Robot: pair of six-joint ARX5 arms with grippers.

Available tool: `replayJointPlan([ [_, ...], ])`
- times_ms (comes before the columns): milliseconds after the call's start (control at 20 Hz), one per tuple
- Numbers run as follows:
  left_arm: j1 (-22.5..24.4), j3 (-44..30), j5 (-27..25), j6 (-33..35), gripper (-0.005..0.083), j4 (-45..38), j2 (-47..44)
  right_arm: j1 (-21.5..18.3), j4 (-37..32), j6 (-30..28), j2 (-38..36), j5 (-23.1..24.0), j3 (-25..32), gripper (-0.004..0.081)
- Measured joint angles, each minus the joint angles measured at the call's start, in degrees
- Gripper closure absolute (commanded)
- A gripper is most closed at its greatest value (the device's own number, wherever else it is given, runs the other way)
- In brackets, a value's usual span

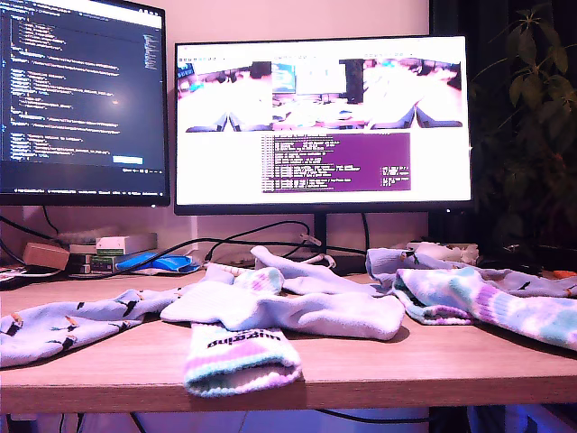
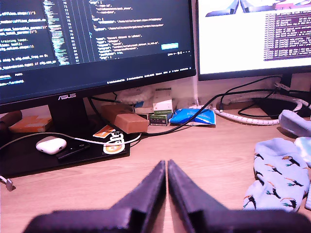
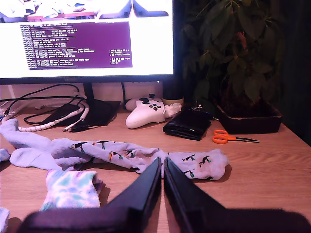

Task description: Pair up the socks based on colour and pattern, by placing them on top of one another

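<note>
Several socks lie across the desk in the exterior view. A pale blue sock [image 1: 72, 329] with dark motifs is at that view's left. White socks [image 1: 297, 307] are heaped in the middle, and a tie-dye sock [image 1: 239, 356] with a lettered cuff hangs at the front edge. Another tie-dye sock [image 1: 487, 302] lies at the right. My first gripper [image 2: 166, 164] is shut and empty above bare desk, with a pale blue sock [image 2: 279, 177] beside it. My second gripper [image 3: 162, 160] is shut and empty just short of a second pale blue sock [image 3: 121, 155], with a tie-dye sock [image 3: 70, 189] close by. Neither arm shows in the exterior view.
Two monitors [image 1: 320, 122] stand at the back with cables [image 2: 252, 116] trailing over the desk. An earbud case [image 2: 50, 144] and small boxes [image 2: 131, 122] sit under the dark monitor. A white game controller [image 3: 146, 111], black wallet [image 3: 188, 125], orange scissors [image 3: 226, 137] and potted plant [image 3: 243, 73] crowd the far corner.
</note>
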State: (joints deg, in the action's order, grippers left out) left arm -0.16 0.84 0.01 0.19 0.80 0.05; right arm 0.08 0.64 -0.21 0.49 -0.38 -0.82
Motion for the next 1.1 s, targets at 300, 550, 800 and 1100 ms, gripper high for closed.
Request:
replayJointPlan([
  [300, 5.77, -0.11, 6.97, -1.57, 0.0797, 1.79, -0.22, -0.79, 5.77, 0.00, 0.00, -0.46, -0.79, 0.0780],
  [550, 5.51, -0.11, 10.36, -2.89, 0.0797, 1.84, -0.22, -0.79, 5.77, 0.20, 0.00, -0.57, -0.79, 0.0780],
  [800, 2.40, -0.11, 13.49, -4.39, 0.0797, 1.46, -0.22, -0.02, 5.79, 4.52, 0.00, -3.39, -0.79, 0.0781],
  [1100, -7.02, -0.11, 14.47, -4.57, 0.0797, -1.33, 4.50, 6.32, 6.69, 4.66, 0.24, -3.56, -0.79, 0.0782],
])
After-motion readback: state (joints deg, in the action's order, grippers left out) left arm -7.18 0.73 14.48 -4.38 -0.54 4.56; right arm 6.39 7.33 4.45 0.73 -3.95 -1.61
